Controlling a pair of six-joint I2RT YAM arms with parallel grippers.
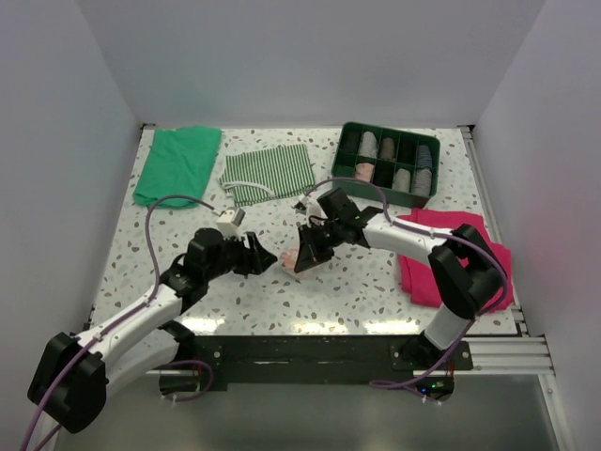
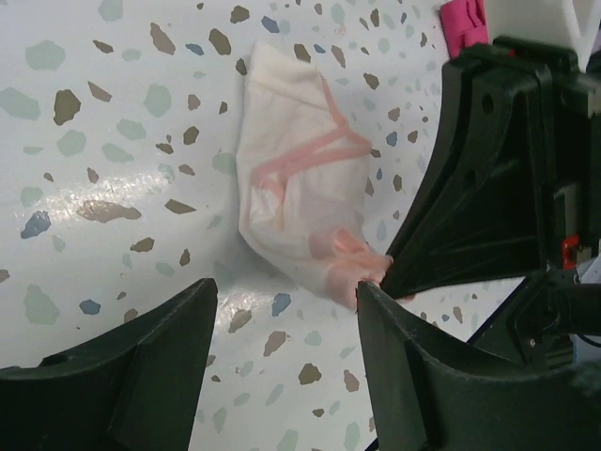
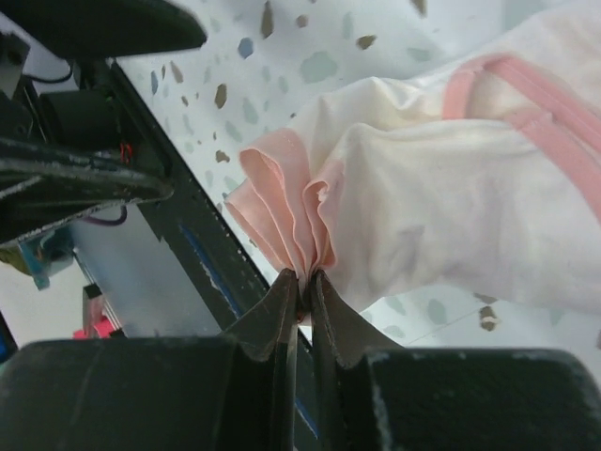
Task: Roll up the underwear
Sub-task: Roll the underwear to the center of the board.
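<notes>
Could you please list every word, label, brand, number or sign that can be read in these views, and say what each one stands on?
None: no text can be read in any view.
The underwear shows plain pale fabric with pink edging and no tag.
The green bin and the striped cloth carry no visible print.

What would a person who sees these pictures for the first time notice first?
The pale pink underwear lies bunched in the middle of the table, and the right gripper is shut on its folded edge. The left gripper hangs open just beside it, holding nothing. At the back right stands a green tray of rolled pieces, with a magenta cloth nearer on the right.
</notes>
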